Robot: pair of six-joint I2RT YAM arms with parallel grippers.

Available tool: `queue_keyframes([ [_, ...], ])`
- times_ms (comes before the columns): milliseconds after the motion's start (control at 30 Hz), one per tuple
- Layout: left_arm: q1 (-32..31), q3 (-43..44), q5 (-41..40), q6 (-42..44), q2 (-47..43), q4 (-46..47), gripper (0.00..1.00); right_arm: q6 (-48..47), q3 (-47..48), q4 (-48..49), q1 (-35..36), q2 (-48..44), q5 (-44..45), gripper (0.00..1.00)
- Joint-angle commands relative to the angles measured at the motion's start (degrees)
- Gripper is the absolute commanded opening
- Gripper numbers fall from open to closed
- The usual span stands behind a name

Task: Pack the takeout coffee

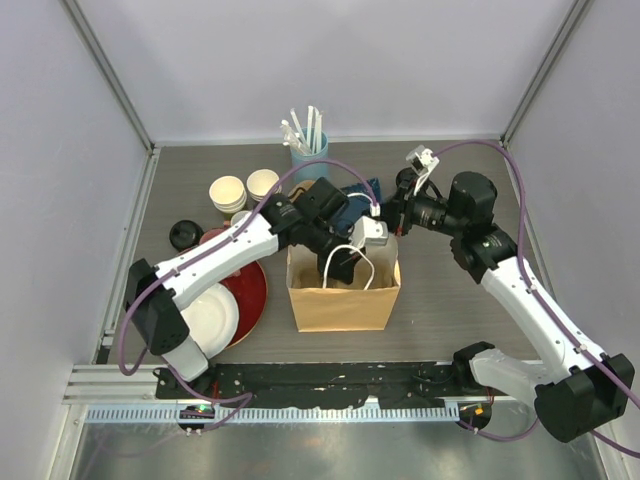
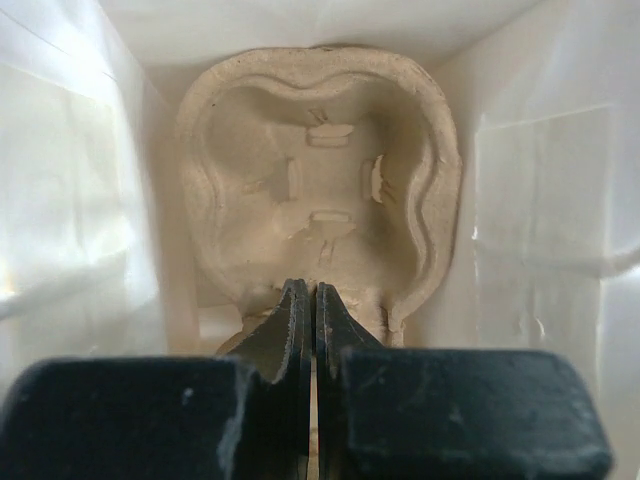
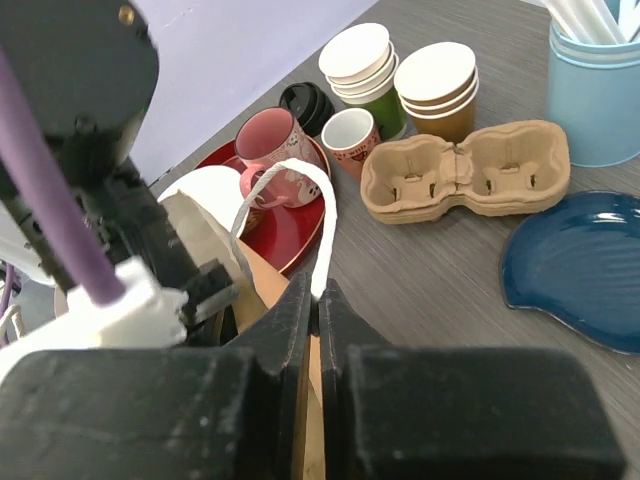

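left gripper: down inside the paper bag; fingers closed on the thin middle of a pulp carrier. The carrier is held above the bag's floor.
right gripper: at the bag's top edge, at the 1 o'clock corner in the top view; fingers closed, pinching the white rope handle.
takeout coffee: none can be made out. The black thing on the table outside the bag is a stack of loose lids.
coffee from left gripper: cannot be told.
coffee from right gripper: cannot be told.
coffee's neighbours: cannot be told.
second carrier: on the table beside the stacked cups, both wells empty.
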Motion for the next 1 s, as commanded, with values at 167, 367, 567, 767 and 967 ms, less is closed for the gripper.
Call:
queue_keyframes([
  [167,-1.84,-4.49,-5.42,2.83,-2.34,1.93,0.0,1.47,0.83,3.42,0.12,-1.49,2.0,0.05],
  [367,-1.84,-7.21,-4.37,2.83,-2.87,4.91,0.0,-1.77,1.97,1.15,0.21,-1.23,-0.81,0.05],
  [567,-1.84,-10.03,-7.09,3.61,-1.38,8.52,0.0,-3.71,3.55,-1.06,0.12,-0.79,-3.8,0.05],
  [767,-2.01,-11.18,-8.67,5.37,-0.85,9.49,0.0,-4.86,4.44,-2.38,0.21,-0.35,-4.95,0.05],
  [967,-3.59,-14.52,-10.96,8.36,-1.12,10.54,0.0,-5.47,4.7,-2.82,0.21,-0.35,-5.3,0.05],
])
